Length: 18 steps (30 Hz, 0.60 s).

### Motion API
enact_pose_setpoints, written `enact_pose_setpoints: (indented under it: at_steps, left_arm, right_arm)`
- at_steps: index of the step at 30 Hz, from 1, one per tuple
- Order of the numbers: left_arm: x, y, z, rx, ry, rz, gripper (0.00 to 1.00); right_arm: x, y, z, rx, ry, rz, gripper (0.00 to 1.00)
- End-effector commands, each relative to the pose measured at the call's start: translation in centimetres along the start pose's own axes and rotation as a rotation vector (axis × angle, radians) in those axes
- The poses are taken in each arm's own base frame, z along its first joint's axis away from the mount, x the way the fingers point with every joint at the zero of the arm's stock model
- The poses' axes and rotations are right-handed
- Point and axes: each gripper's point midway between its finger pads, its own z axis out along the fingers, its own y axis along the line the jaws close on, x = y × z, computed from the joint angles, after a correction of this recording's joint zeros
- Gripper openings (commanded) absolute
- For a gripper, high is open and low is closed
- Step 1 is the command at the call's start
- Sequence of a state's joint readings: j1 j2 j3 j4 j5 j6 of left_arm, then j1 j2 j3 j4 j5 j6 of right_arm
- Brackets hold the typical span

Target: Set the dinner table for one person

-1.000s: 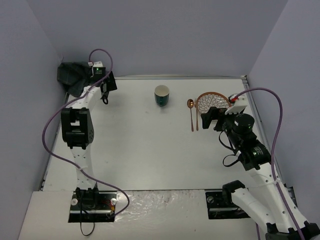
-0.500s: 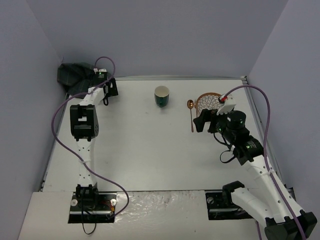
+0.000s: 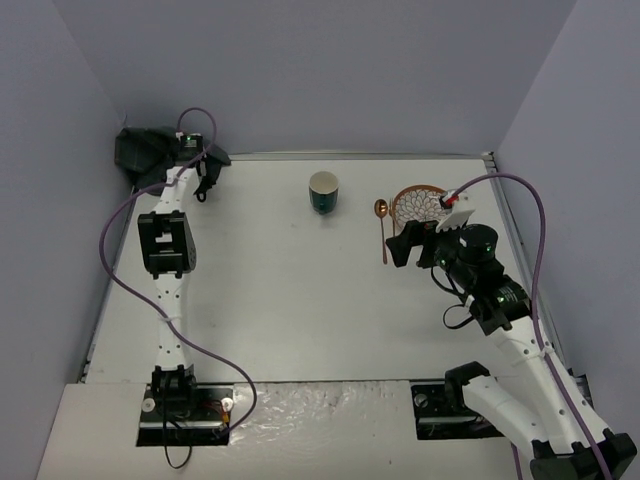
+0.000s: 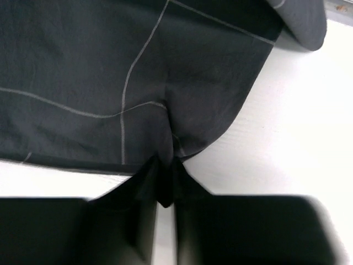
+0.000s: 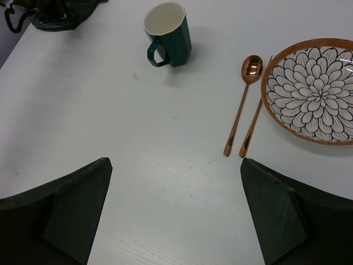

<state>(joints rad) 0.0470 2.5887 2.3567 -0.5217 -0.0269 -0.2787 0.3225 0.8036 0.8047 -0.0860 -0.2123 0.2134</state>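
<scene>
The white table (image 3: 300, 290) spreads out ahead of both arm bases. At its 10 o'clock corner the left fingers (image 4: 127, 232) are pinched together on a fold of the dark, grid-lined cloth (image 4: 110, 83). The right fingers (image 5: 71, 210) stand wide apart, holding nothing, over the table at 3 o'clock. A green mug (image 5: 168, 33) stands at 12 o'clock. A copper spoon (image 5: 242, 99) lies just beside a flowered plate (image 5: 311, 91) at 1 o'clock.
</scene>
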Motion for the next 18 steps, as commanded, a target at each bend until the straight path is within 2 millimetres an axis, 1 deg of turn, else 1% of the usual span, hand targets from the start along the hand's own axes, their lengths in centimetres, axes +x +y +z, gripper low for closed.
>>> enact_pose_setpoints:
  at_steps: [1, 3, 4, 5, 7, 8, 9, 10, 11, 12, 13, 15, 16, 17, 18]
  left_arm:
    - [0.2, -1.0, -2.7, 0.057, 0.07, 0.005, 0.0]
    - [0.7, -1.4, -4.0, 0.081, 0.091, -0.006, 0.0]
    - [-0.1, -1.8, -5.5, 0.104, 0.078, -0.013, 0.0]
    - [-0.8, -2.3, -7.4, 0.133, 0.066, -0.018, 0.0]
    - [-0.1, -3.4, -11.0, 0.187, 0.089, -0.021, 0.0]
    - [-1.4, -3.8, -14.9, 0.208, 0.054, -0.016, 0.0]
    - [-1.2, -4.0, -16.9, 0.219, 0.057, -0.009, 0.0]
    - [0.5, -3.7, -17.9, 0.215, 0.102, -0.003, 0.0]
    - [0.8, -5.0, -21.1, 0.239, 0.095, 0.023, 0.0]
    - [1.8, -5.8, -23.4, 0.259, 0.103, 0.035, 0.0]
    - [3.3, -6.2, -25.2, 0.275, 0.12, 0.039, 0.0]
    - [6.8, -7.3, -27.8, 0.302, 0.144, 0.066, 0.0]
    - [9.3, -8.3, -29.1, 0.313, 0.168, 0.094, 0.0]
    - [12.8, -9.2, -30.5, 0.319, 0.2, 0.136, 0.0]
    - [13.8, -9.6, -31.7, 0.327, 0.195, 0.13, 0.0]
  right_arm:
    - [-2.4, 1.1, -0.1, -0.042, -0.087, -0.01, 1.0]
    - [-2.5, 1.2, -0.2, -0.046, -0.09, -0.007, 1.0]
    - [-2.6, 1.2, -0.2, -0.048, -0.09, -0.005, 1.0]
    - [-2.6, 1.3, -0.2, -0.05, -0.091, -0.003, 1.0]
    - [-2.9, 1.5, -0.3, -0.057, -0.099, 0.001, 1.0]
    - [-3.0, 1.5, -0.4, -0.057, -0.099, 0.003, 1.0]
    - [-3.1, 1.5, -0.4, -0.056, -0.102, 0.007, 1.0]
    - [-3.1, 1.5, -0.4, -0.056, -0.104, 0.013, 1.0]
    - [-3.1, 1.6, -0.4, -0.057, -0.102, 0.015, 1.0]
    - [-3.0, 1.6, -0.4, -0.058, -0.1, 0.016, 1.0]
    - [-3.0, 1.6, -0.4, -0.061, -0.097, 0.016, 1.0]
    - [-3.0, 1.8, -0.3, -0.071, -0.095, 0.017, 1.0]
    - [-3.0, 2.0, -0.3, -0.077, -0.094, 0.02, 1.0]
    - [-3.0, 2.2, -0.4, -0.087, -0.091, 0.027, 1.0]
    - [-2.8, 2.3, -0.3, -0.094, -0.085, 0.033, 1.0]
